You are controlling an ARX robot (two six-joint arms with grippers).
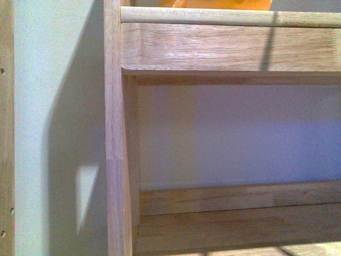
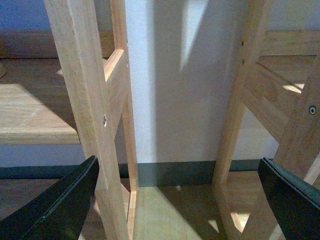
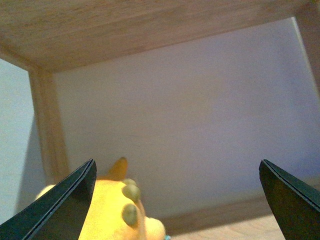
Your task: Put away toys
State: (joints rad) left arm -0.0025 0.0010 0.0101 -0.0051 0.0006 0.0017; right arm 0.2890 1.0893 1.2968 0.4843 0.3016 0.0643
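The orange-yellow plush toy lies inside a wooden shelf compartment beneath the right gripper, whose fingers stand wide apart, gripping nothing; judged light, soft and squashable, best pinched across its rounded body; left gripper likewise spread wide, empty.

Lighting: soft indoor light with a bluish cast; hard sunlit patches and slanting shadows on wall and shelf. Focus: all views slightly soft, grainy.
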